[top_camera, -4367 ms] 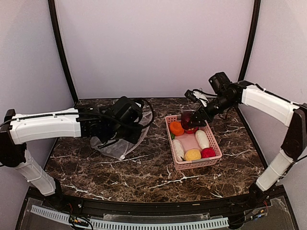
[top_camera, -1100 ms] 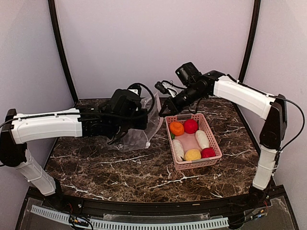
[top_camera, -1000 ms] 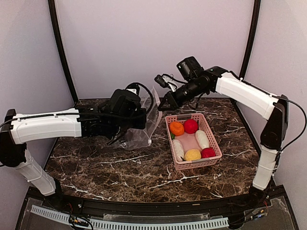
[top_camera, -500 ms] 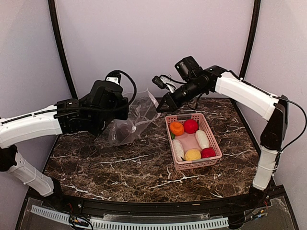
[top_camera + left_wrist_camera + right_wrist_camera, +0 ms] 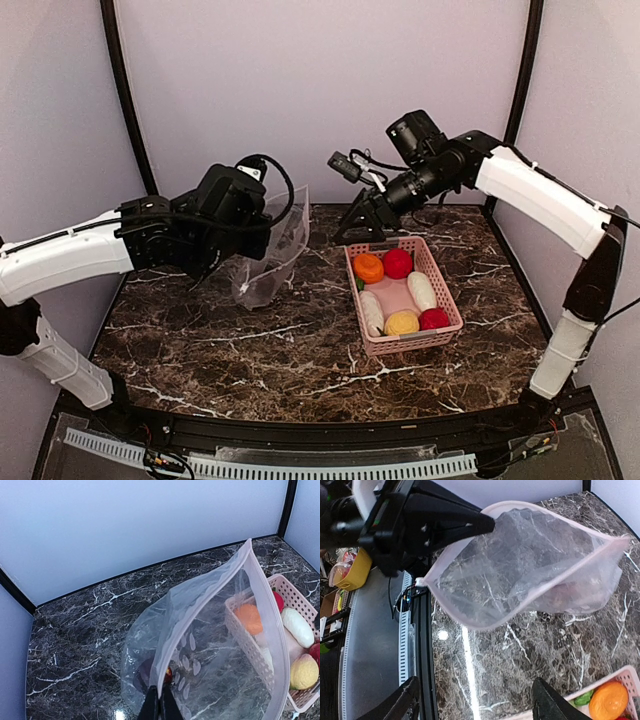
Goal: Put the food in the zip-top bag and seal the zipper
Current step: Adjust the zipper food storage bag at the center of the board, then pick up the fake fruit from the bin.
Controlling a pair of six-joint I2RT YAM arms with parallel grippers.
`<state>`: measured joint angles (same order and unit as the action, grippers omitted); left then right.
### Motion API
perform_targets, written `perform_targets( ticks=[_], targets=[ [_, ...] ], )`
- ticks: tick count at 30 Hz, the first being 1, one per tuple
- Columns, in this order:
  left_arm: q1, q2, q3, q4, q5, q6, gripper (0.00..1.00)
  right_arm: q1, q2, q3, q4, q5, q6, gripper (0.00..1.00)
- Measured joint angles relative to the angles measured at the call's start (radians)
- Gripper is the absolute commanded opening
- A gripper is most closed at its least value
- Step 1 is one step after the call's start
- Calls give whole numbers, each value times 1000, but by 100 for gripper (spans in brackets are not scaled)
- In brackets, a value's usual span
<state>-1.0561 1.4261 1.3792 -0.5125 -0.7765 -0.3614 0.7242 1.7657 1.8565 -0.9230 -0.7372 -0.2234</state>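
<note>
The zip-top bag [image 5: 272, 252] hangs open above the table. My left gripper [image 5: 158, 706] is shut on its mouth edge, where the pale zipper [image 5: 178, 637] runs. A dark maroon ball [image 5: 141, 674] lies inside the bag at the bottom. My right gripper [image 5: 354, 224] hovers open and empty between the bag and the pink basket [image 5: 450, 305]; in its wrist view the right gripper [image 5: 475, 707] looks at the bag [image 5: 530, 575] from the side. The remaining food sits in the basket: an orange ball [image 5: 368, 267], a red ball [image 5: 397, 263], white radishes [image 5: 421, 291] and a yellow ball [image 5: 402, 323].
The basket stands right of centre on the dark marble table [image 5: 250, 350]. Black frame posts [image 5: 125, 100] rise at the back corners in front of pale walls. The left arm [image 5: 70, 255] reaches in from the left side.
The maroon ball has left my right gripper and now lies in the bag. My right gripper has opened and drawn back to the right. The left arm lifted the bag higher.
</note>
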Motion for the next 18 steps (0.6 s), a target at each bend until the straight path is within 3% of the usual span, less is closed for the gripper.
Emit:
perform_targets(
  ticks=[8,14,18],
  targets=[
    [59,-124,40,-161,-3,80,1,-147,-225,-225,-3,42,-126,78],
    [84,-225,165,-338,-77,151,1,-226,-211,-357,13,127,-167,76],
    [86,-251,206,-415,-37,159,1,-239,-202,-442,14,156,-212,76]
  ],
)
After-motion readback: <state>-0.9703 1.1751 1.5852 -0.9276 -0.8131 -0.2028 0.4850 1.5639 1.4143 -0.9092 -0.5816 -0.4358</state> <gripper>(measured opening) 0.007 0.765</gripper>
